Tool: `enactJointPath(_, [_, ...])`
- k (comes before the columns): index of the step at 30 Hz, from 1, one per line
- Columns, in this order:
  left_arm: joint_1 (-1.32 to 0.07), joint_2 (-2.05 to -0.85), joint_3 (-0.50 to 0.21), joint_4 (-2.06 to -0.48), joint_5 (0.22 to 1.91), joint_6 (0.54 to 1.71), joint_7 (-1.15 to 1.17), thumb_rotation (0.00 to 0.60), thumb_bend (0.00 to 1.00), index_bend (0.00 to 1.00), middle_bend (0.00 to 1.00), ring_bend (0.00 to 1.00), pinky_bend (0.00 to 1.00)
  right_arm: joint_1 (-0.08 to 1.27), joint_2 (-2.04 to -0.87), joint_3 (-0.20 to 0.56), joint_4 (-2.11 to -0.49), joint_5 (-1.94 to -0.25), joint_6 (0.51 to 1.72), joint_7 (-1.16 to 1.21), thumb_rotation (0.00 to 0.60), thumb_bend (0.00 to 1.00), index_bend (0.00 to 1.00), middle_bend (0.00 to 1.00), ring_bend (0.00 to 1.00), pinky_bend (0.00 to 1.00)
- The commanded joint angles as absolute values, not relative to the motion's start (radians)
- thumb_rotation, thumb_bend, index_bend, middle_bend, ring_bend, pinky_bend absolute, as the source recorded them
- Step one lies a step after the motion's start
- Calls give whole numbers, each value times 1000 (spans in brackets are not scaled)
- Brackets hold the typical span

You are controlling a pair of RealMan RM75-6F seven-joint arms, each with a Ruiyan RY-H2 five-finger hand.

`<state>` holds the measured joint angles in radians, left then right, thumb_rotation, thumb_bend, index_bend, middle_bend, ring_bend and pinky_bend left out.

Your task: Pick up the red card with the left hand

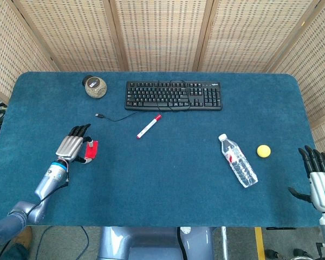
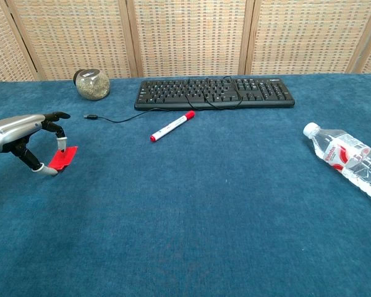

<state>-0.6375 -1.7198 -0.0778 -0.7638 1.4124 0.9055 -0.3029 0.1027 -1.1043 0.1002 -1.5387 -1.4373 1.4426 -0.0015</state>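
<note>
The red card (image 1: 92, 150) (image 2: 65, 158) lies at the table's left side, its near edge tipped slightly up. My left hand (image 1: 71, 147) (image 2: 21, 133) arches over it from the left and pinches it, one fingertip on top and the thumb at its near edge; the other fingers curve above. Whether the far edge of the card still touches the cloth is unclear. My right hand (image 1: 320, 181) shows only in the head view, past the table's front right corner, holding nothing with its fingers spread.
A black keyboard (image 1: 173, 95) (image 2: 214, 93) sits at the back centre, with a red-capped marker (image 1: 149, 125) (image 2: 172, 125) in front of it. A jar (image 1: 95, 86) stands at the back left. A water bottle (image 1: 238, 161) and a yellow ball (image 1: 264, 151) lie to the right.
</note>
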Motion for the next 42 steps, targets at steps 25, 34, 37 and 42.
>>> enactJointPath(25, [-641,-1704,-72,-801,1401,870,-264,600,451,530,0,0,0,104,-1099,97,-1542,-1441,1436,12,600,0,0,0,0,0])
enactJointPath(34, [-649,-1682,-89,-834,1363,829,-212,600,526,529,0,0,0,105,-1098,96,-1543,-1440,1433,15,600,0,0,0,0,0])
enactJointPath(37, [-650,-1675,-94,-852,1350,819,-194,600,524,527,0,0,0,105,-1097,97,-1544,-1440,1434,16,600,0,0,0,0,0])
enactJointPath(42, [-649,-1672,-98,-867,1337,813,-176,600,521,538,0,0,0,104,-1096,96,-1544,-1440,1434,18,600,0,0,0,0,0])
